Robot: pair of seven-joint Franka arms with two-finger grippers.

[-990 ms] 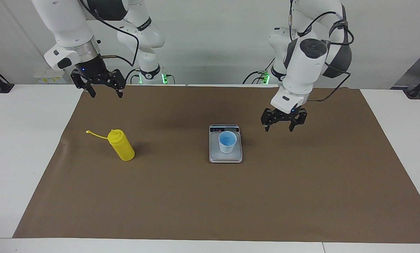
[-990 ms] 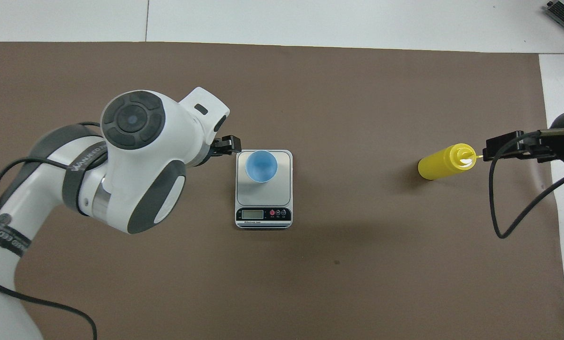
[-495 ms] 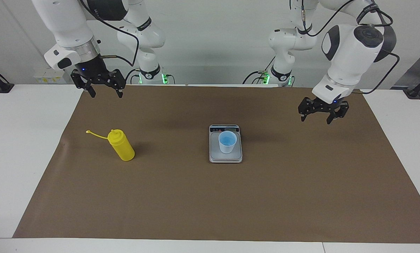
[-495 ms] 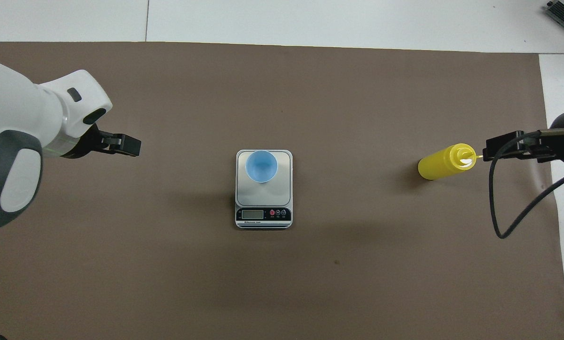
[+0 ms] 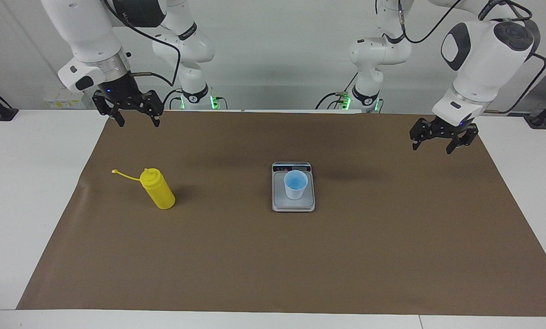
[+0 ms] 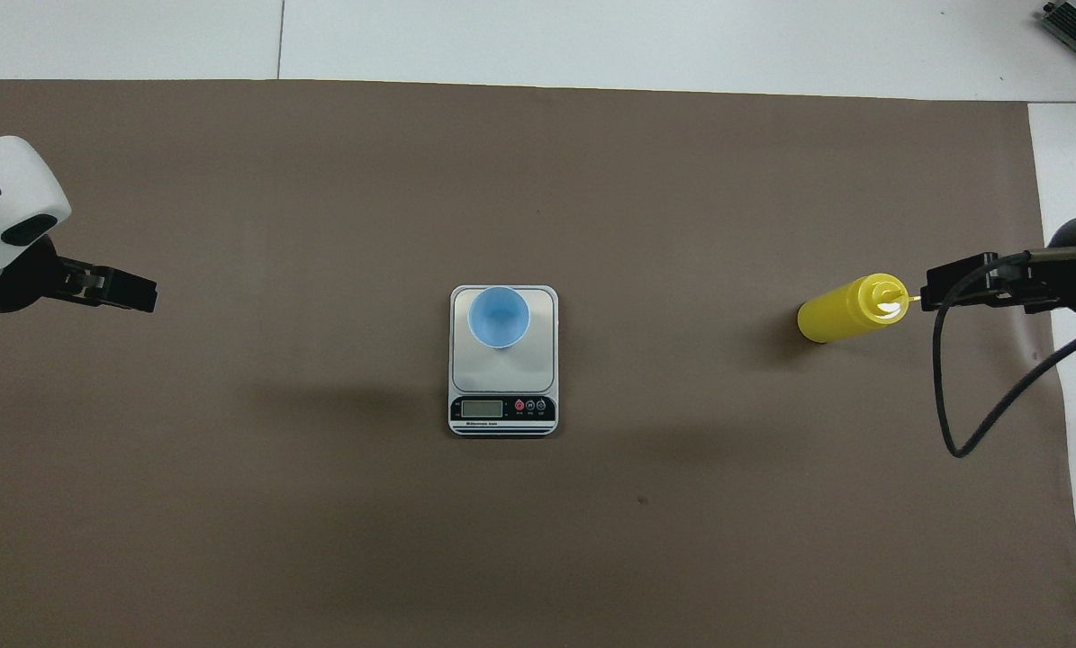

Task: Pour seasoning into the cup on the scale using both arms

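At frame centre the cup (image 5: pixel 295 184) sits on the scale (image 5: pixel 293 204); the seasoning (image 5: pixel 158 188) stands mid-left. Left gripper (image 5: pixel 439 145) at right and right gripper (image 5: pixel 137 121) at upper left hang open and empty.

Cup (image 5: pixel 295 184) sits on scale (image 5: pixel 293 203), mid-mat (image 5: pixel 273 256) on the counter (image 5: pixel 30 183). Seasoning (image 5: pixel 158 188) stands toward my right arm's end. Both my jaws hang over the mat's ends, spread apart.
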